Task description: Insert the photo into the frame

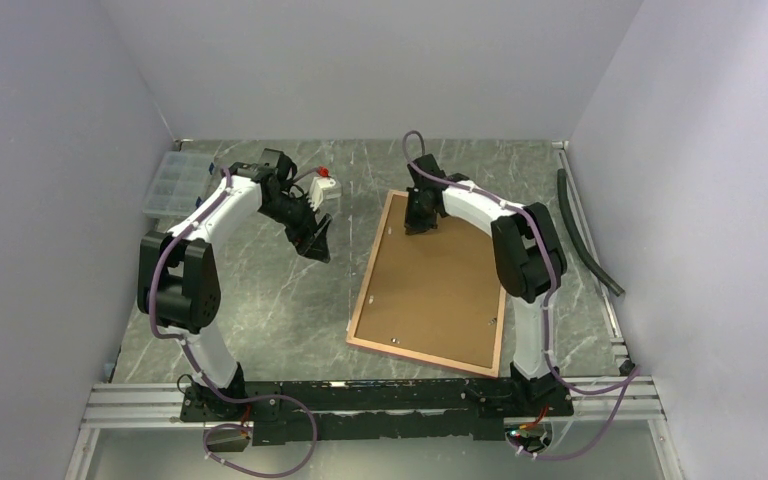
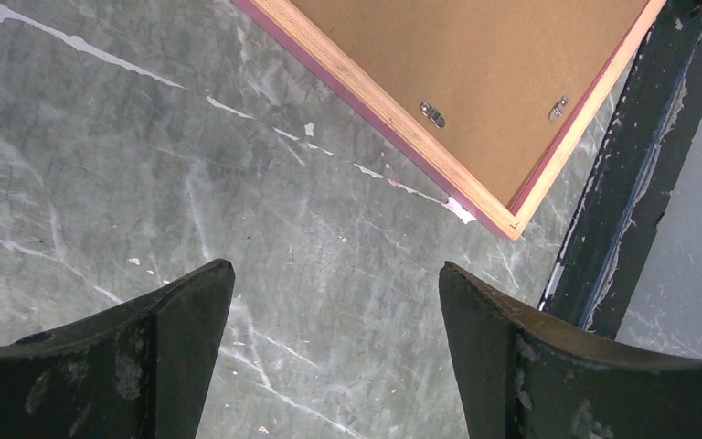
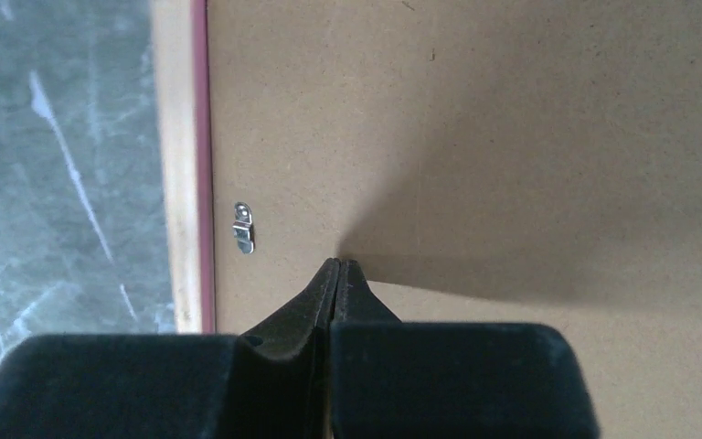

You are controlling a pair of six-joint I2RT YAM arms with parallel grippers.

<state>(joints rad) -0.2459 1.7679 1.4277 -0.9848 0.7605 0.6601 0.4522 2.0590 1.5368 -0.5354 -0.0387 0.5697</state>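
Observation:
The frame (image 1: pixel 368 275) lies face down right of centre, its tan back rail and pink edge showing (image 2: pixel 393 119) (image 3: pixel 178 183). A plain brown backing board (image 1: pixel 435 290) fills it, with small metal clips (image 3: pixel 244 227) near the rails. The photo is hidden. My right gripper (image 1: pixel 415 228) is shut with nothing between its fingers. Its tips (image 3: pixel 339 262) meet the board near the frame's far left corner. My left gripper (image 1: pixel 318 247) hangs open over bare table to the left of the frame, fingers wide apart (image 2: pixel 336 274) and holding nothing.
A clear plastic compartment box (image 1: pixel 173 183) sits at the far left, and a small white object with a red top (image 1: pixel 326 190) is part of the left arm. A black hose (image 1: pixel 585 235) runs along the right wall. Aluminium rails (image 1: pixel 360 395) line the near edge.

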